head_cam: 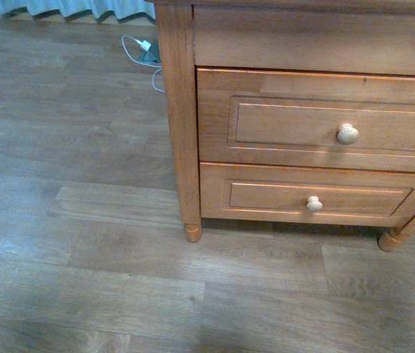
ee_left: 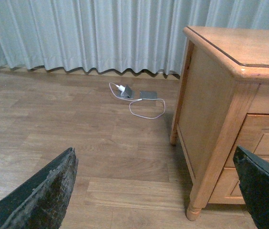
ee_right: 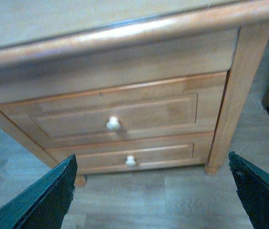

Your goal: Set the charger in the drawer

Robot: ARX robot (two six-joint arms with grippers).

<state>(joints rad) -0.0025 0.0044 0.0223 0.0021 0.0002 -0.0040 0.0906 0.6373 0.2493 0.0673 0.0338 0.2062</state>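
The charger is in view in the front and left wrist frames. The drawer is the taller upper one of an orange-brown cabinet, pushed in, with a round pale knob. It also appears in the right wrist view as the drawer with its knob, ahead of my right gripper, which is open and empty above the floor. My left gripper is open and empty too, off the cabinet's left side, with a sliver of the drawer showing. Neither arm appears in the front view.
A shallower drawer with a smaller knob sits below. The cabinet top is bare where visible. The charger, a white plug with a cable, lies on the wooden floor near a grey curtain. A cabinet leg stands at the front left.
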